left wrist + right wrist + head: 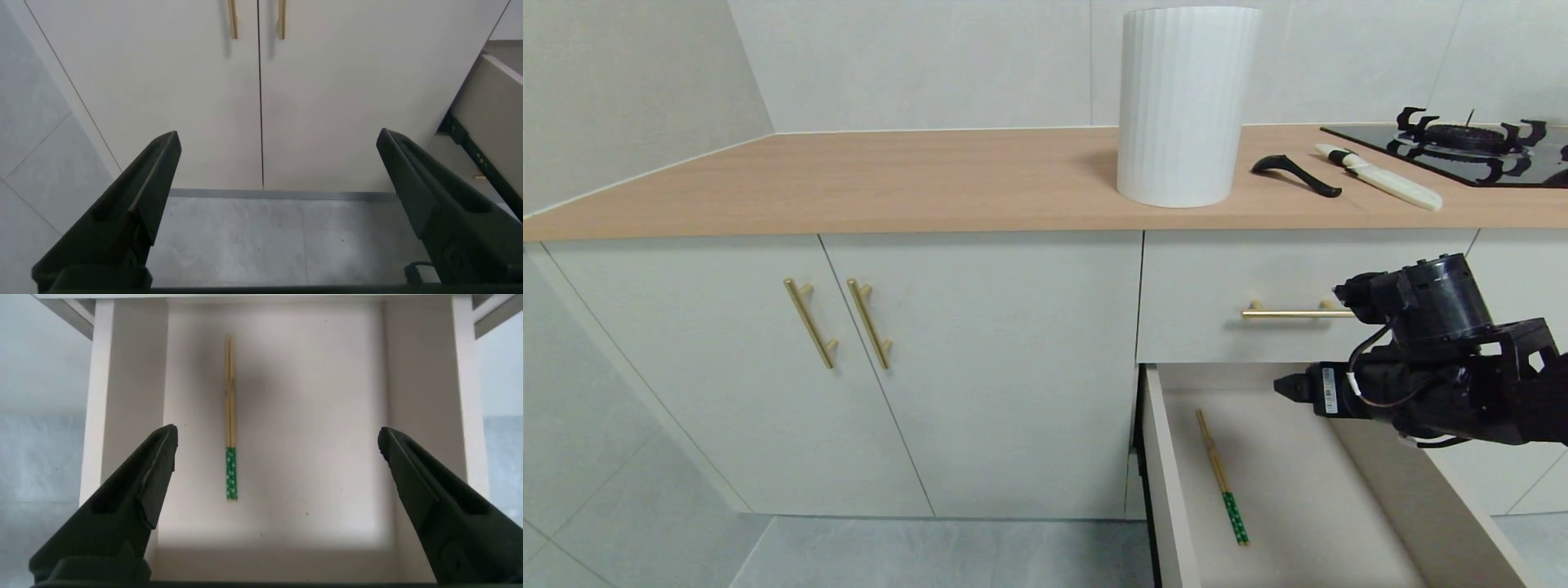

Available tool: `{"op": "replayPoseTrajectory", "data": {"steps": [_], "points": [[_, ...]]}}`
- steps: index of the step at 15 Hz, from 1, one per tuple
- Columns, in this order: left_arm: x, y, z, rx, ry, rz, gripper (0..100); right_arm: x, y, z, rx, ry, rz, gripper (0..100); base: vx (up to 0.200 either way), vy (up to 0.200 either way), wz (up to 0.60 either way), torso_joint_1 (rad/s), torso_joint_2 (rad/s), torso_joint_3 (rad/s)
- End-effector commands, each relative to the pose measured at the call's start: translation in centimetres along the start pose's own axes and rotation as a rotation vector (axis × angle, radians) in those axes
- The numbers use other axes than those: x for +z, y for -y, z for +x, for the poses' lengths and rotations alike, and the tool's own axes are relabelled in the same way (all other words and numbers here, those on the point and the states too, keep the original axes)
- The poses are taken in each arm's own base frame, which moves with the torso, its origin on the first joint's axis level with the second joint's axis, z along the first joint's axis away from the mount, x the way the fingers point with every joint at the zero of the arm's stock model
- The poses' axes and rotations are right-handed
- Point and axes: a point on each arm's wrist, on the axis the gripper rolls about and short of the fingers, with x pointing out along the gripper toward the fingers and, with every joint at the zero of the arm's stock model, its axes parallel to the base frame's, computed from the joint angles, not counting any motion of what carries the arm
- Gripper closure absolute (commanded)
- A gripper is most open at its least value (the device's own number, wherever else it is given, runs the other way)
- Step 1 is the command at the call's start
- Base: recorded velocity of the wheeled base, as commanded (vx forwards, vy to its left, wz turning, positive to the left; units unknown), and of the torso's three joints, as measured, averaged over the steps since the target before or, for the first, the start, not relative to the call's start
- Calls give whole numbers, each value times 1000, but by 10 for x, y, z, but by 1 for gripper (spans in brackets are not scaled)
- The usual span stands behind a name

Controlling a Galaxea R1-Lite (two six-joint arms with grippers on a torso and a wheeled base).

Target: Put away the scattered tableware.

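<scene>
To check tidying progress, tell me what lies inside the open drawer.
A pair of chopsticks with green ends lies on the floor of the drawer, near its left wall. The right tool, open above it, covers the rear right part in the head view.

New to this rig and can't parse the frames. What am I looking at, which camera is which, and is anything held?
It's a two-armed robot on wheels. The wide picture is from its head camera; the other two look out from each wrist, past that arm's own gripper. The right gripper hangs open over the open drawer, where a pair of chopsticks lies. The left gripper is open, facing cabinet doors. On the counter: a white ribbed container, a black utensil, a white knife. Nothing is held.
</scene>
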Motion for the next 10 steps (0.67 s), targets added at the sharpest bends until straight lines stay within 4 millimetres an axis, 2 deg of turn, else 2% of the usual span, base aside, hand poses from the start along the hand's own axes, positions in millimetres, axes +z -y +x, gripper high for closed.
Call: {"op": "replayPoseTrajectory", "data": {"steps": [1,4,10], "points": [[0,0,0,0,-1,0,0,1,1,-2,0,8,3,0,0,0,0,32,-183,-159],[0,0,0,0,-1,0,0,1,1,-2,0,8,3,0,0,0,0,82,-242,-268],[0,0,0,0,-1,0,0,0,1,-1,-2,4,0,0,0,0,0,147,-493,-302]]}}
